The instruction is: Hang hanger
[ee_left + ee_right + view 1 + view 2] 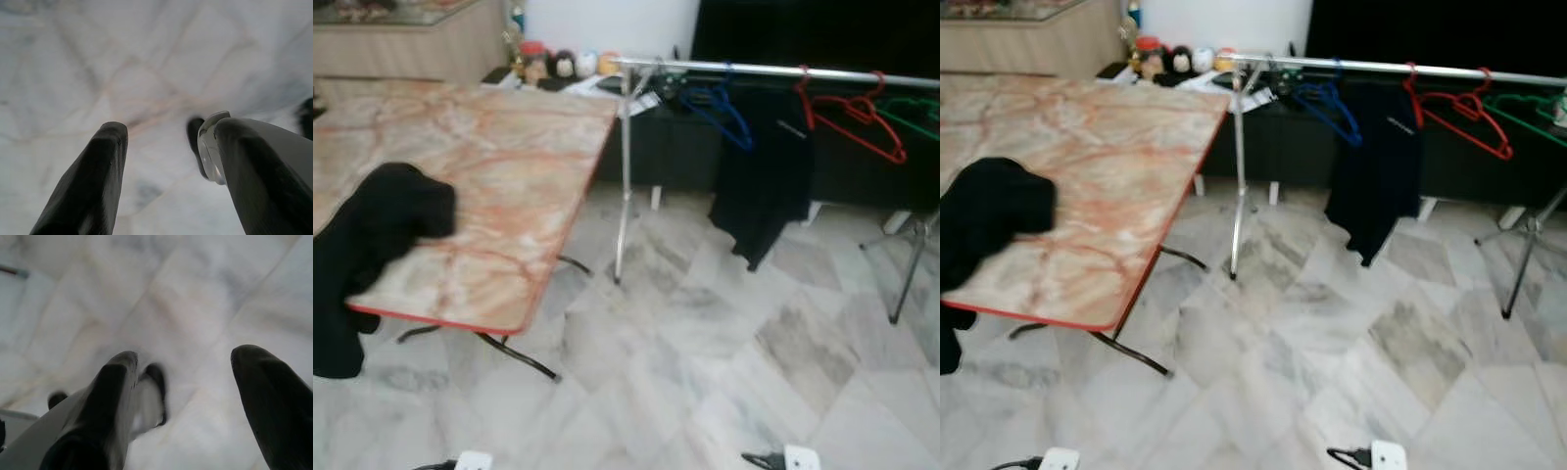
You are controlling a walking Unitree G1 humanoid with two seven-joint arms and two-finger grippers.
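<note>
While both grippers hang low with fingers spread wide over the marble floor, the red hanger (on the rail) hangs far beyond the left gripper and right gripper.

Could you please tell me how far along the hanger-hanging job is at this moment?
Done: blue hanger, red hanger and a black garment hang on the rail. In hand: nothing; the left pincer and right pincer are open over the floor. Left: another black garment lies on the table.
</note>
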